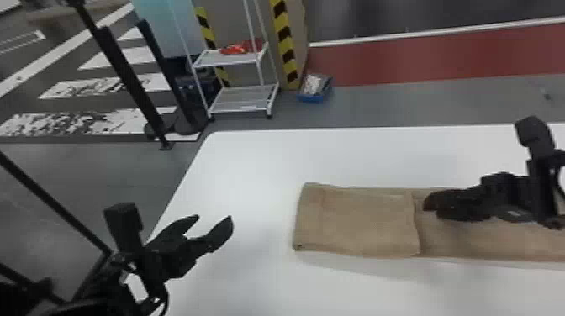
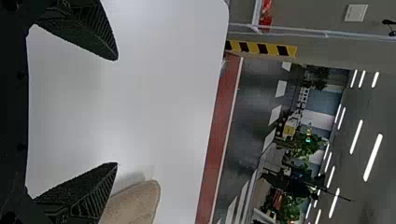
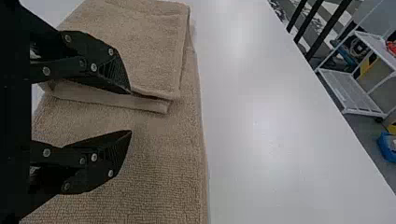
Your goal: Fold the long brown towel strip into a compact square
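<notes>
One brown towel strip — flat on a white table, left end folded over. Right gripper: fingers parted, over the strip near the folded-over edge. Left gripper: fingers spread — above the table, left of the towel.

I could cross the flat white worktop left of the folded brown towel; above the towel, my black right end effector obstructs.

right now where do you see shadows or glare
Head view: soft shadow on the white tabletop along the near edge of the brown towel; left wrist view: faint shadow beside the towel, glowing white ceiling strip lights; right wrist view: pale glare on the tabletop.
</notes>
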`<state>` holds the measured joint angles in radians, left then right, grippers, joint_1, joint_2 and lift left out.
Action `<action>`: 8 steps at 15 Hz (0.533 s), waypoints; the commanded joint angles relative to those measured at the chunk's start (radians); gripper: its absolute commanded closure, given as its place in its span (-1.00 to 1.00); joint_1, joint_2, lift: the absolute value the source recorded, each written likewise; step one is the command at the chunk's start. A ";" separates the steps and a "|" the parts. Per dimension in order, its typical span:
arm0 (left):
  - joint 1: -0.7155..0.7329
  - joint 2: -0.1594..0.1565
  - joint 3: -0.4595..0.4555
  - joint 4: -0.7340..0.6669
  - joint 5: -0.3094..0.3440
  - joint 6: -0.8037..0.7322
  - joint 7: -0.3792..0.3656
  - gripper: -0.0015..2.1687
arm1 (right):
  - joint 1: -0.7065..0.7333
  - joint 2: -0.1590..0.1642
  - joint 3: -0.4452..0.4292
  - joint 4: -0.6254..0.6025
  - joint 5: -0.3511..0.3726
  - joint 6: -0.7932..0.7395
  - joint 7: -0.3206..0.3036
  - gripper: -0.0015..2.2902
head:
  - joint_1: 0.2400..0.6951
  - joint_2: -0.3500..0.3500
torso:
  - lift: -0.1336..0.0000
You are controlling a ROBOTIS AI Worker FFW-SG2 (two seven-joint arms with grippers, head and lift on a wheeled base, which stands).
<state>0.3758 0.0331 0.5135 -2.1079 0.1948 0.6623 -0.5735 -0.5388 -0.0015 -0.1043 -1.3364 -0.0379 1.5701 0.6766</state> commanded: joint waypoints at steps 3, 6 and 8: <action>-0.001 0.001 0.013 0.003 0.015 -0.009 0.000 -0.93 | -0.010 0.002 0.008 0.020 0.019 0.002 0.001 -0.31 | 1.00 0.85 | -0.87; 0.000 -0.001 0.013 0.002 0.015 -0.009 -0.002 -0.93 | -0.012 0.002 0.023 0.031 0.029 0.002 0.001 -0.15 | 1.00 0.86 | -0.87; 0.000 -0.002 0.016 0.002 0.018 -0.009 -0.003 -0.93 | -0.020 0.002 0.028 0.042 0.041 0.002 0.003 -0.07 | 1.00 0.86 | -0.87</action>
<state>0.3755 0.0313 0.5267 -2.1062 0.2114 0.6528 -0.5758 -0.5537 -0.0015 -0.0800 -1.3011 -0.0058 1.5701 0.6782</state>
